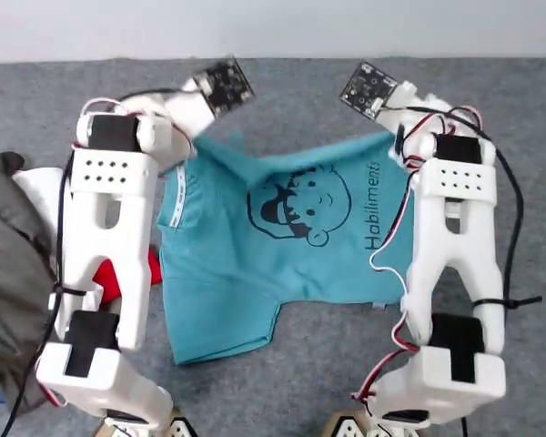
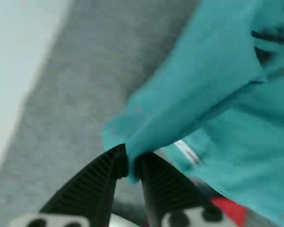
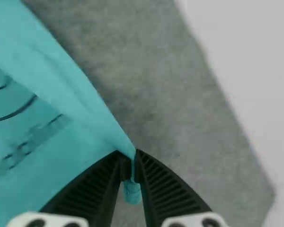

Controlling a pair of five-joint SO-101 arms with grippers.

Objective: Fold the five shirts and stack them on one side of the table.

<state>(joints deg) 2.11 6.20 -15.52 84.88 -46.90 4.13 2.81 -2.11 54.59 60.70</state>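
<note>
A teal shirt (image 1: 282, 246) with a cartoon face print lies spread across the grey table between my two arms. Its far edge is lifted off the surface. My left gripper (image 2: 130, 165) is shut on a fold of the teal shirt (image 2: 213, 94) at its far left corner. At the far right corner my right gripper (image 3: 128, 172) pinches the hem of the teal shirt (image 3: 42, 118), fingers shut. In the high view both arms stretch toward the table's far side, left gripper (image 1: 198, 137) and right gripper (image 1: 399, 138) holding the cloth edge.
A red garment (image 1: 116, 273) lies under the left arm, also seen as a red garment (image 2: 227, 208) beside the left gripper. A dark olive-grey garment pile (image 1: 9, 264) sits at the left edge. The grey mat (image 1: 346, 355) ends at a pale strip along the far side.
</note>
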